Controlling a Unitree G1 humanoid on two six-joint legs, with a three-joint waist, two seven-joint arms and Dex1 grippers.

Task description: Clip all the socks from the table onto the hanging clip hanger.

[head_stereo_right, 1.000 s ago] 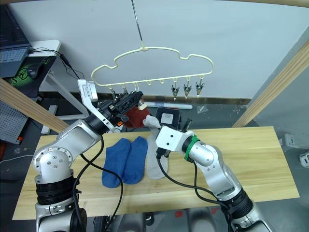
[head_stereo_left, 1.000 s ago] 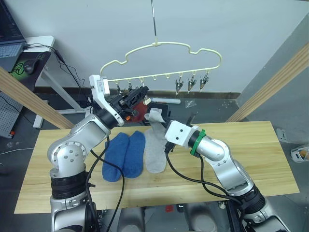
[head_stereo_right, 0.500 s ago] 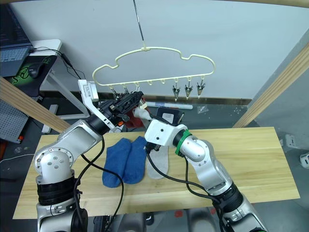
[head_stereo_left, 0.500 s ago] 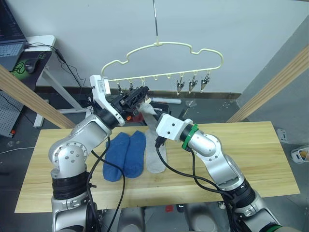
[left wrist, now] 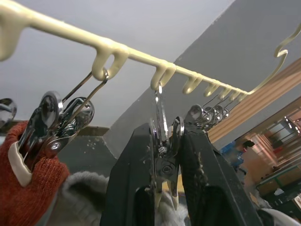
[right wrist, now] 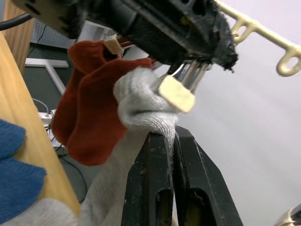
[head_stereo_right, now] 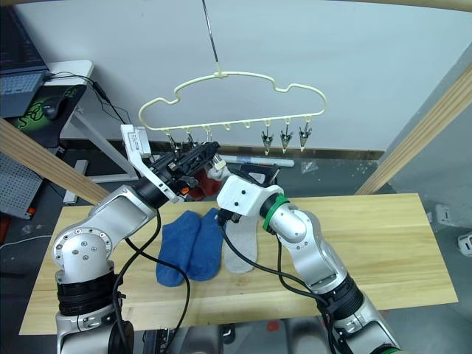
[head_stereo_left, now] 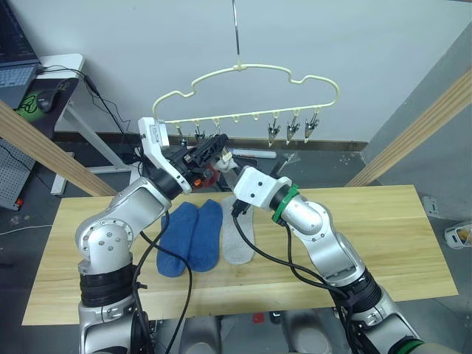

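Clip hanger (head_stereo_left: 251,96) hangs by its thin hook above the far edge of the table (head_stereo_left: 383,236). Two rust-red socks (right wrist: 89,103) already hang from the clips at its left end; three silver clips (head_stereo_left: 293,129) at the right end hang bare. Left gripper (left wrist: 164,155) is clenched on the third clip (left wrist: 163,141), its black fingers squeezing the clip's handles, seen close in the left wrist view. Right gripper (right wrist: 170,141) is pinched shut on the cuff of a light grey sock (right wrist: 141,101), holding the bunched fabric just under the cream-tipped end of that clip; whether fabric is between the tips cannot be told. On the table, two blue socks (head_stereo_left: 188,236) lie side by side, with a second grey sock (head_stereo_left: 237,236) touching the right one at its 3 o'clock. From the grey sock toward 3 o'clock the plank top is open out to the right edge; a strip of wood also shows toward 9 o'clock of the blue pair. Compared with a second ago, the right arm has swung up and toward 10 o'clock, carrying the already lifted grey sock the last bit to the clip; the left gripper stays at the hanger.
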